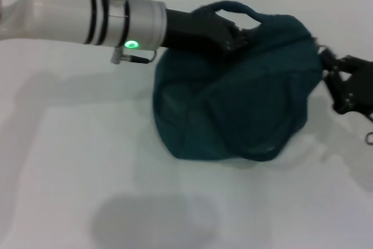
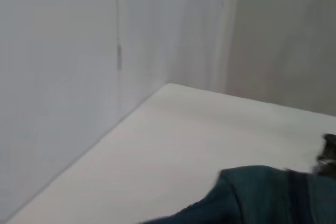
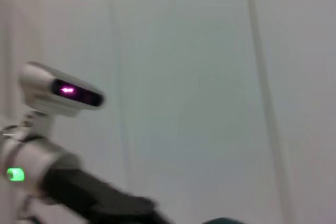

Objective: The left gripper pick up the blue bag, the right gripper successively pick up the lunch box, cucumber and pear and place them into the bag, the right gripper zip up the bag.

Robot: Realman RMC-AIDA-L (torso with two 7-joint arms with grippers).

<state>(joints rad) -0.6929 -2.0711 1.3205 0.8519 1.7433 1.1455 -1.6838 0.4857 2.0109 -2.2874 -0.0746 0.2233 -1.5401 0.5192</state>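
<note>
The blue bag (image 1: pixel 239 91) sits bulging at the middle of the white table, one loop handle (image 1: pixel 230 9) standing up at its top. From the left, my left gripper (image 1: pixel 240 34) reaches over the bag's top and is shut on the fabric just under that handle. My right gripper (image 1: pixel 325 65) is against the bag's right end. The left wrist view catches only a corner of the bag (image 2: pixel 262 198) and a dark piece of the right gripper (image 2: pixel 328 153). The lunch box, cucumber and pear are out of view.
White table (image 1: pixel 76 173) spreads in front and to the left of the bag, and white walls (image 2: pixel 63 51) close it in behind. In the right wrist view the left forearm with its green light (image 3: pixel 16 174) and the left wrist camera show.
</note>
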